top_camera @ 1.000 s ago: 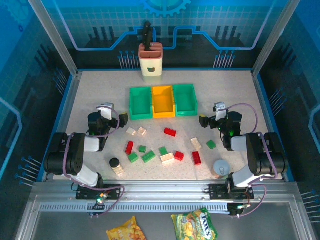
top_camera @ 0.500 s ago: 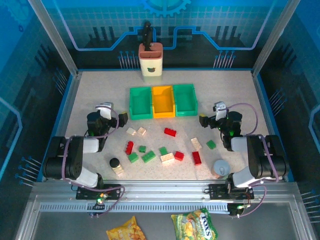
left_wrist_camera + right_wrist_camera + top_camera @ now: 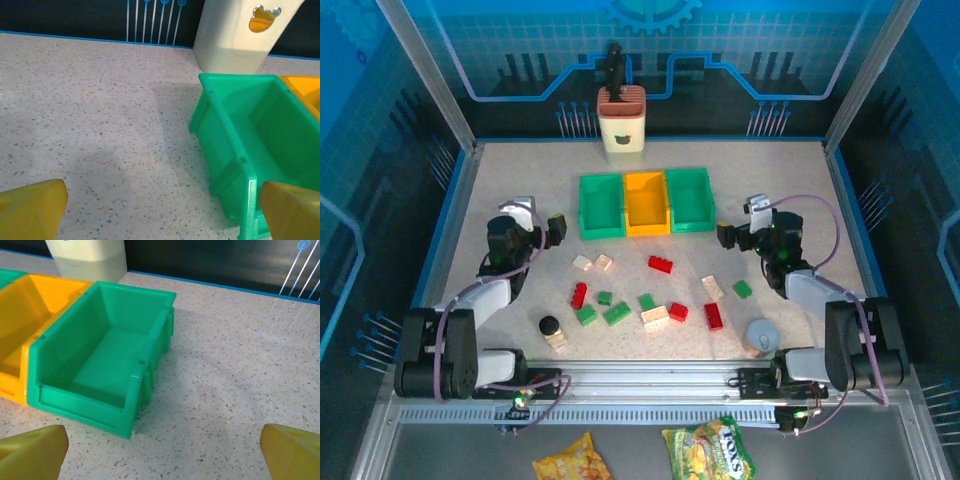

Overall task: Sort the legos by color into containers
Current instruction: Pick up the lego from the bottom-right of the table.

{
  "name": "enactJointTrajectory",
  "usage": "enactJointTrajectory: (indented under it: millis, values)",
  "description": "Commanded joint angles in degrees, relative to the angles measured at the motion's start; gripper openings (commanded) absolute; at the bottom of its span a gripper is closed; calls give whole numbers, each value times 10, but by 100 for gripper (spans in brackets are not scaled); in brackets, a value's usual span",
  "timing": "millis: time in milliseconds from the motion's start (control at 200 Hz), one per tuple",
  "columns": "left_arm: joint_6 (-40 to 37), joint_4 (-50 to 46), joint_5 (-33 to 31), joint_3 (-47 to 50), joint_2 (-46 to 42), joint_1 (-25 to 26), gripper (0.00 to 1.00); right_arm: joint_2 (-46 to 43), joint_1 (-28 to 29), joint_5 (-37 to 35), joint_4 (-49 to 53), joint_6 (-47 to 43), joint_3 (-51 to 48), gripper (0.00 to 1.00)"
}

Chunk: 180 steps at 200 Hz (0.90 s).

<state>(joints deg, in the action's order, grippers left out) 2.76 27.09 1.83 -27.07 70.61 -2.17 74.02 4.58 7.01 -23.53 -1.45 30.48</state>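
Legos (image 3: 660,264) scattered, bins (image 3: 646,216) beyond — all fingers (image 3: 31,210) apart

We're looking at a green bin (image 3: 100,365) left of centre on the counter (image 3: 235,375), orange-yellow bin (image 3: 20,320) touching its left side, our hand (image 3: 162,455) spread wide, fingertips (image 3: 35,450) in both lower corners.

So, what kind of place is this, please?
Probably a robot lab test cell rather than a home. An aluminium frame with blue printed panels encloses a speckled table, and a left arm and a right arm are mounted at its near edge.
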Motion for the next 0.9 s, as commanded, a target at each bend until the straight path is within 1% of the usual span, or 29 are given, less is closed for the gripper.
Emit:
enactJointTrajectory:
  millis: [0, 125, 235, 345, 460, 540, 625, 665, 680, 735, 895]
  values:
    - [36, -117, -28, -36, -35, 9, 99, -26, 14, -19, 152, 33, 42, 98]
    - [71, -220, -36, -74, -61, 12, 99, -43, 27, -19, 255, 56, 77, 96]
    - [106, -342, -49, -123, -67, 13, 99, -53, 41, -23, 331, 73, 103, 94]
    - [121, -426, -22, -163, -69, 12, 99, -52, 52, -22, 410, 93, 131, 92]
    - [120, -504, 10, -203, -70, 12, 99, -48, 72, -32, 479, 100, 153, 90]
    - [112, -561, 29, -239, -68, 12, 99, -38, 82, -39, 526, 121, 171, 89]
    - [97, -606, 47, -272, -63, 13, 99, -17, 93, -37, 574, 136, 194, 87]
    - [89, -624, 53, -287, -62, 13, 99, -6, 100, -45, 596, 143, 196, 86]
    - [85, -629, 56, -292, -61, 12, 99, -2, 103, -47, 603, 145, 212, 85]
    - [68, -646, 63, -308, -57, 13, 99, 12, 116, -56, 627, 147, 226, 84]
    - [14, -640, 66, -315, -47, 12, 99, 44, 162, -84, 677, 149, 249, 79]
